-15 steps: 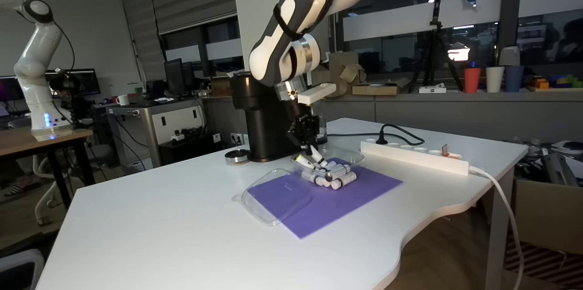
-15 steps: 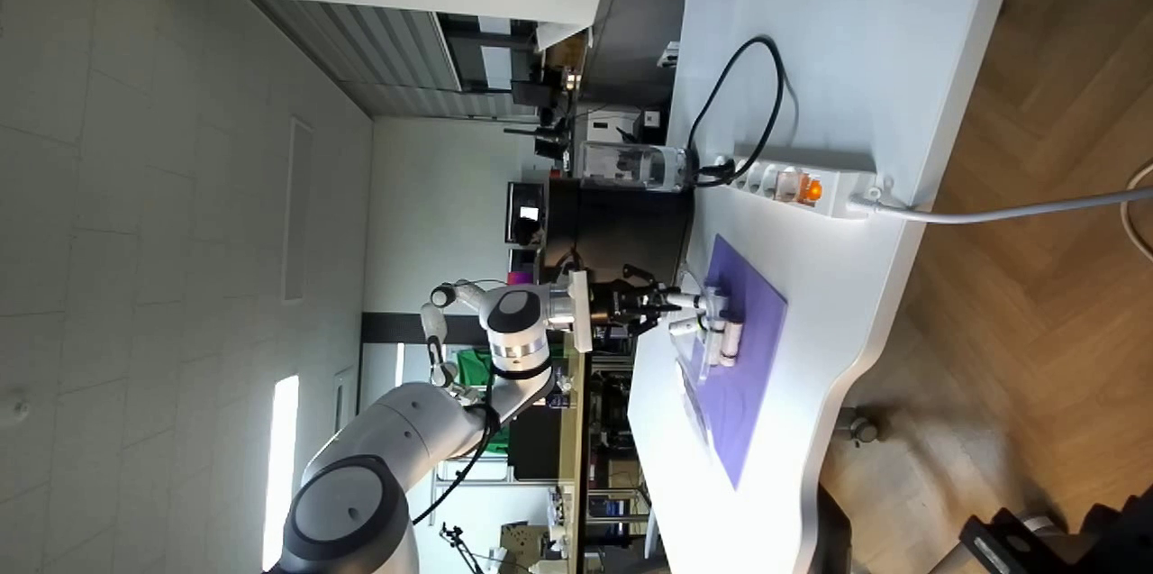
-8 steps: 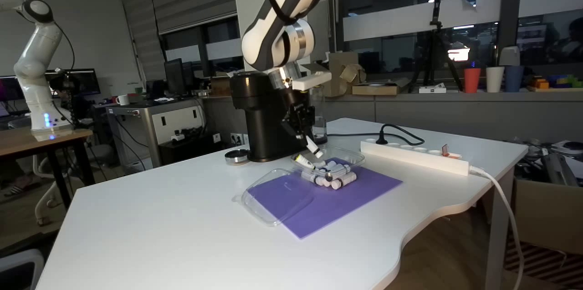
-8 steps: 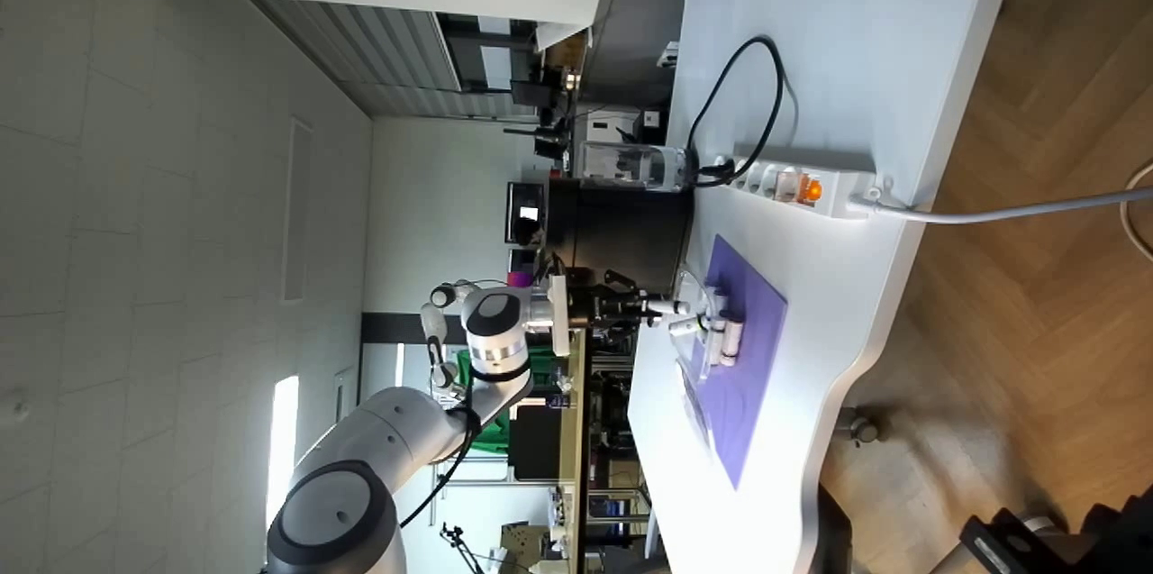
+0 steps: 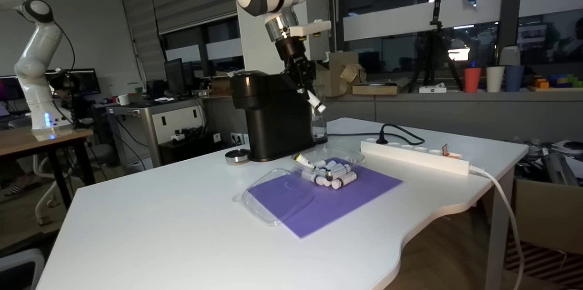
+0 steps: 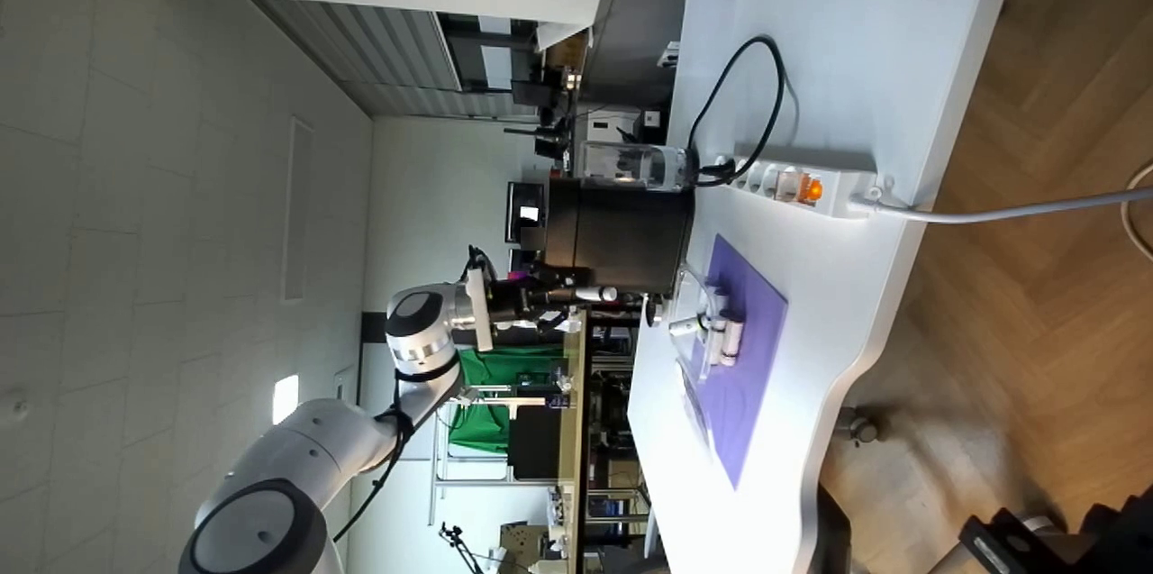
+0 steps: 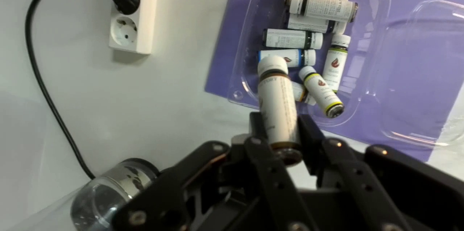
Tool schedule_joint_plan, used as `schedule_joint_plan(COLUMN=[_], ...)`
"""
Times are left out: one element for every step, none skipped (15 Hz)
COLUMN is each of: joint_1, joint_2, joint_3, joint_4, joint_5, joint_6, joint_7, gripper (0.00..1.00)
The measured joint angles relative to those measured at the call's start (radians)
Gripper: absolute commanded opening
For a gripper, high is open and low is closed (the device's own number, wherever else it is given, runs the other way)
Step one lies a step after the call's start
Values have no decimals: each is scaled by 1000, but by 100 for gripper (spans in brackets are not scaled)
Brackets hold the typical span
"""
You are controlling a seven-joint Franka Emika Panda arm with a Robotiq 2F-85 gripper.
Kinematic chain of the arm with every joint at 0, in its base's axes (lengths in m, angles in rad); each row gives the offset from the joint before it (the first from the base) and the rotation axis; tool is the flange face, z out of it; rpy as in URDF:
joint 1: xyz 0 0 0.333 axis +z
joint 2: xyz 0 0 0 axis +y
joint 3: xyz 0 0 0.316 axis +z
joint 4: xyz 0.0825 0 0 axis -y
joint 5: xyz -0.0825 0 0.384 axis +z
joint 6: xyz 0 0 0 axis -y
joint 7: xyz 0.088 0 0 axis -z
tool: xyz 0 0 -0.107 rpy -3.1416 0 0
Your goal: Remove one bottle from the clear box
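Gripper (image 7: 280, 118) is pinching one bottle (image 7: 278, 106) near its base, fingers (image 7: 311, 133) sitting snug on both sides, probably so the cap (image 7: 272, 65) is pointing free; I am holding it above the clear box (image 7: 359, 64), where other bottles (image 7: 290, 38) are lying

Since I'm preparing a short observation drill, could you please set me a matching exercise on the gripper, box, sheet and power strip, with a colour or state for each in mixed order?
Things:
1. Gripper
2. Box
3. Sheet
4. Power strip

Colours or states:
A. Purple, beneath the box
B. White, with a black plug in it
C. Shut on a bottle
D. Transparent, holding several bottles

Right pairs: 1-C; 2-D; 3-A; 4-B
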Motion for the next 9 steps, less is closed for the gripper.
schedule_joint_plan(joint_1=[-23,-49,-80,-111,-142,-171,-195,-215,-230], joint_2=[0,4,14,30,52,81,111,145,179], joint_3=[-6,-11,-14,-18,-22,-25,-27,-30,-33], joint_4=[13,29,49,74,103,136,168,202,234], joint_5=[10,26,44,61,78,92,102,115,124], joint_6=[-13,-34,-60,-92,-126,-162,-197,-231,-262], joint_7=[9,14,16,18,20,28,37,47,54], gripper=[7,7,7,7,7,7,7,7,7])
